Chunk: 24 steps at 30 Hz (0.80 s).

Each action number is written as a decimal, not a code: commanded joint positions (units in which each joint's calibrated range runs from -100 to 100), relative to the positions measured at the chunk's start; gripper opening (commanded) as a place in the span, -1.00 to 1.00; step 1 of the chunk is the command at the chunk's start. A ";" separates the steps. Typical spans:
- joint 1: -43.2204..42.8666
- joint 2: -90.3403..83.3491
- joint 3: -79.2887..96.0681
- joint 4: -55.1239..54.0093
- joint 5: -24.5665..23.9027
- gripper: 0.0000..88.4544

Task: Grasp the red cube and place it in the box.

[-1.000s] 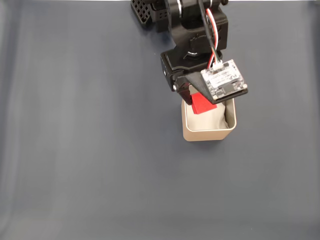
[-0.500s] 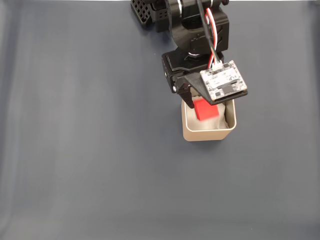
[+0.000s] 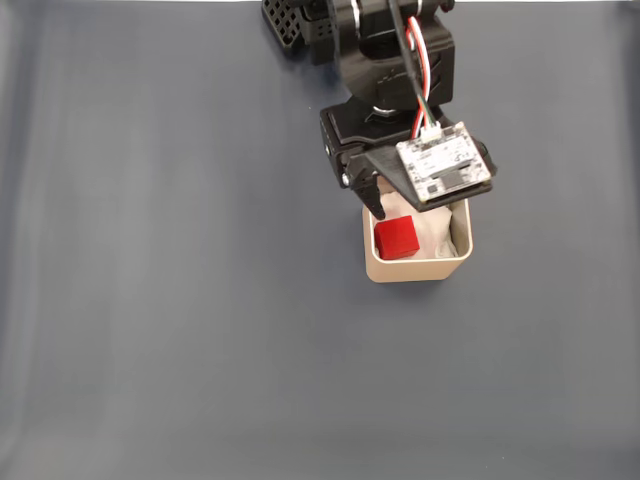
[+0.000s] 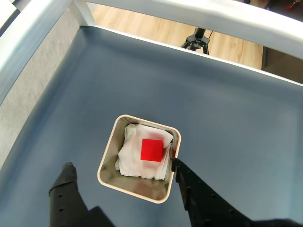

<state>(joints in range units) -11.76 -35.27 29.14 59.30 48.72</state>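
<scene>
The red cube [image 3: 397, 238] lies inside the box [image 3: 415, 272], resting on the white padding toward the box's left side in the fixed view. In the wrist view the red cube [image 4: 151, 150] sits flat on the crumpled white padding [image 4: 129, 153] of the box [image 4: 109, 157], touching neither finger. My gripper [image 3: 400, 208] hangs just above the box's far edge, partly hidden under its camera board. Seen from the wrist, the gripper [image 4: 121, 164] is open, its two black fingers straddling the box with nothing between them.
A dark blue-grey mat [image 3: 180, 300] covers the table. The arm's base [image 3: 350, 30] stands at the top edge. White frame rails [image 4: 189, 14] border the mat, with wooden floor and a tripod [image 4: 196, 38] beyond them.
The cube was held between the fingers above the box a second ago. The fingers opened and the cube dropped onto the padding inside the box.
</scene>
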 commanded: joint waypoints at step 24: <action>0.23 -1.47 -2.71 -2.96 -0.93 -0.49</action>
<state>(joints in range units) -11.76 -35.27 29.14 57.35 48.28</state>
